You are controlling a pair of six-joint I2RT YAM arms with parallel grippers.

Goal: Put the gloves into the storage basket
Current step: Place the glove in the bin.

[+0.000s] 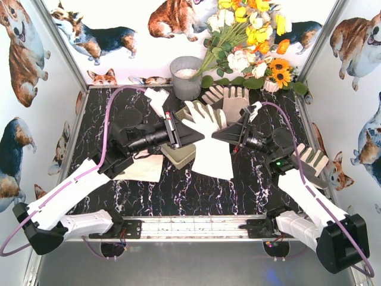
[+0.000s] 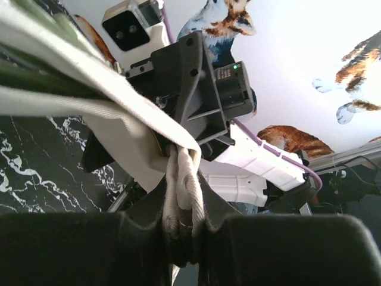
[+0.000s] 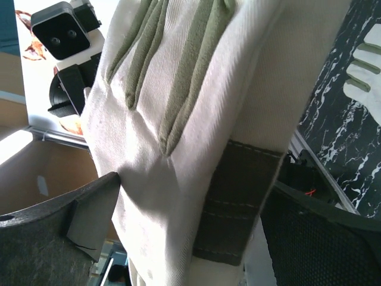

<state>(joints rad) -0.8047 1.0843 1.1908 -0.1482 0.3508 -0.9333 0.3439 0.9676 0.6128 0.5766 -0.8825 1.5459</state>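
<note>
Pinching a bunched fold of a cream work glove (image 2: 181, 196) between the left fingers (image 2: 89, 250), shut tight on it. Standing wide apart with the right fingers (image 3: 321, 238), one on each side of the same glove near its dark cuff band (image 3: 238, 202); hard to say whether either pad presses the cloth.

From above, held spread between both over the middle of the black marbled surface (image 1: 178, 196), digits toward 11 o'clock, cuff toward 6. Overlapping the 3 o'clock edge of the pale green storage basket (image 1: 177, 158), set just under the left fingers.

Further out on the surface:
- grey-palmed glove (image 1: 229, 100) at 12 o'clock
- flat cream piece (image 1: 143, 170), probably another glove, at 9 o'clock of the basket
- striped glove (image 1: 312, 159) at 3 o'clock
</note>
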